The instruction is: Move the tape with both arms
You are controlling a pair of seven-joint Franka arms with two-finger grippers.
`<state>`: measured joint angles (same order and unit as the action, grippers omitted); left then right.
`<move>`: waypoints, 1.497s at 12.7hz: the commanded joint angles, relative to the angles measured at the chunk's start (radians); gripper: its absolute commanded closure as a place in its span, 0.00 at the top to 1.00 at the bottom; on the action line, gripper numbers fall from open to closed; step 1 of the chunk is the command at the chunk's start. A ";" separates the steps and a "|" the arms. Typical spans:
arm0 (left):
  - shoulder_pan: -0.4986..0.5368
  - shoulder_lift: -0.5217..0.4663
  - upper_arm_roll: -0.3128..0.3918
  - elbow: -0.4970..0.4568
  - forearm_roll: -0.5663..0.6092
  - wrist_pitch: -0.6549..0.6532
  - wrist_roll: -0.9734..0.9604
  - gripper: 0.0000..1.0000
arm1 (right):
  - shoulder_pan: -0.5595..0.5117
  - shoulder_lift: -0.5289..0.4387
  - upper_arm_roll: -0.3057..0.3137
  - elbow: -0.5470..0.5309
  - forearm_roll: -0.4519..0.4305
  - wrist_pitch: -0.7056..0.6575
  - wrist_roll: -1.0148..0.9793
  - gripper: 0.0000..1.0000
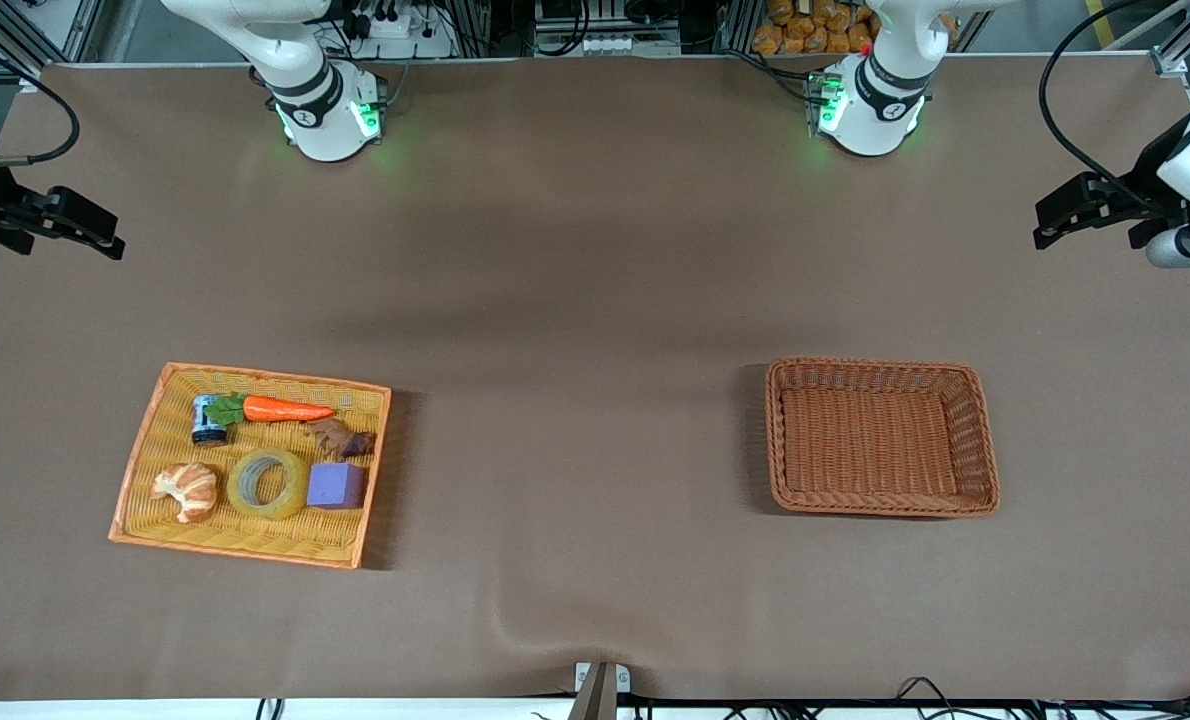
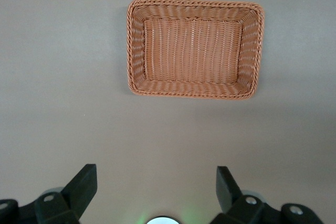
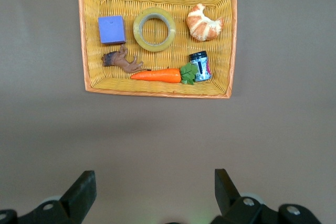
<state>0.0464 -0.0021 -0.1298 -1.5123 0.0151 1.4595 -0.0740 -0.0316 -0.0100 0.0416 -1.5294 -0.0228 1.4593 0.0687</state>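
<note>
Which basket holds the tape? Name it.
The flat yellow tray with the orange rim, at the right arm's end: the tape lies in it between croissant and purple cube. The brown wicker basket holds nothing.

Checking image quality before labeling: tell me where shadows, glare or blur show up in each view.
Front view: soft shadows beside the yellow tray and brown basket, green glow at both bases. Left wrist view: even light, basket sharp. Right wrist view: tape crisp, no glare.

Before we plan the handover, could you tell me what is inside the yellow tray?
The yellow tray holds the tape, lying flat between a croissant and a purple cube, plus a carrot, a small jar and a brown toy animal. Whatever lies beneath them is covered.
</note>
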 commanded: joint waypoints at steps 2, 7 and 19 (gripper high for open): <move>0.004 -0.001 -0.001 0.041 0.016 0.002 0.022 1.00 | 0.007 0.016 -0.008 -0.005 0.007 -0.001 0.016 1.00; -0.010 0.033 -0.004 0.041 0.017 0.004 0.019 1.00 | -0.016 0.160 -0.011 -0.006 0.007 0.080 0.008 1.00; -0.010 0.048 -0.004 0.050 0.017 0.004 0.022 1.00 | -0.034 0.699 -0.011 -0.006 -0.002 0.725 0.007 1.00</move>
<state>0.0392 0.0366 -0.1341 -1.4792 0.0151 1.4634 -0.0739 -0.0632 0.6573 0.0223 -1.5654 -0.0228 2.1669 0.0688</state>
